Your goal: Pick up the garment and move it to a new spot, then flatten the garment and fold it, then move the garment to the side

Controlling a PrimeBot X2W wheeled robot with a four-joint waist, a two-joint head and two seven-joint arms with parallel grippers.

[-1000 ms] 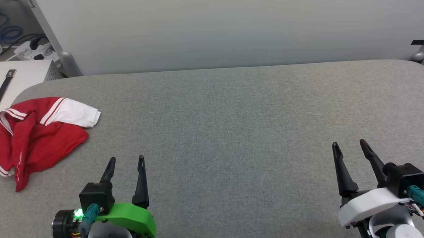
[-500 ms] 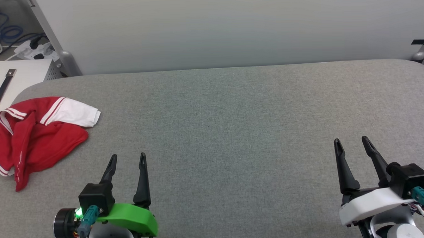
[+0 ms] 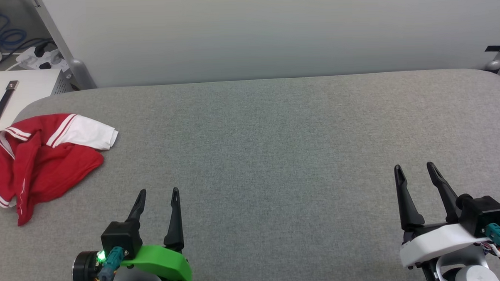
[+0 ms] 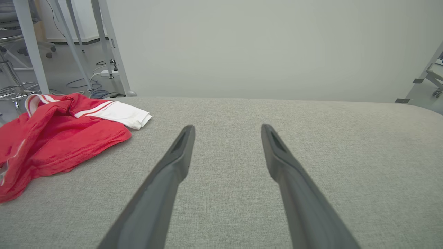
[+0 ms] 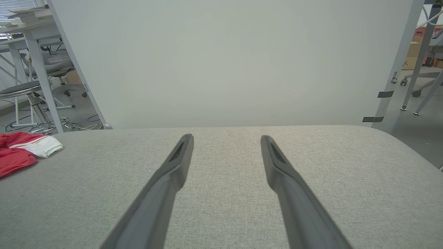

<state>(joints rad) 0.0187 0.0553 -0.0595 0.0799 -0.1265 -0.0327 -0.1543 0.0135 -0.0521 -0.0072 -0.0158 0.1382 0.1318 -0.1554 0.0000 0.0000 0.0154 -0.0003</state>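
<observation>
The red T-shirt lies in a crumpled heap at the left side of the head view. It is on the grey cloth table, close to the table's left edge. One white sleeve with red and white stripes sticks out at the top of the heap and points to the right.

The left gripper is at the lower left of the head view, with a green cover behind its two dark fingers. Its fingers are spread apart and hold nothing. The shirt is up and to the left of it, near but not touching. In the left wrist view the shirt sits at the left, and bare grey cloth shows between the two fingers.

The right gripper is at the lower right of the head view, with a white cover. Its fingers are spread apart too and hold nothing. It is well apart from the shirt. In the right wrist view a bit of the shirt peeks in at the left edge.

A plain pale wall stands behind the table. At the upper left of the head view are a white box with a black handle and some cables on the floor.
</observation>
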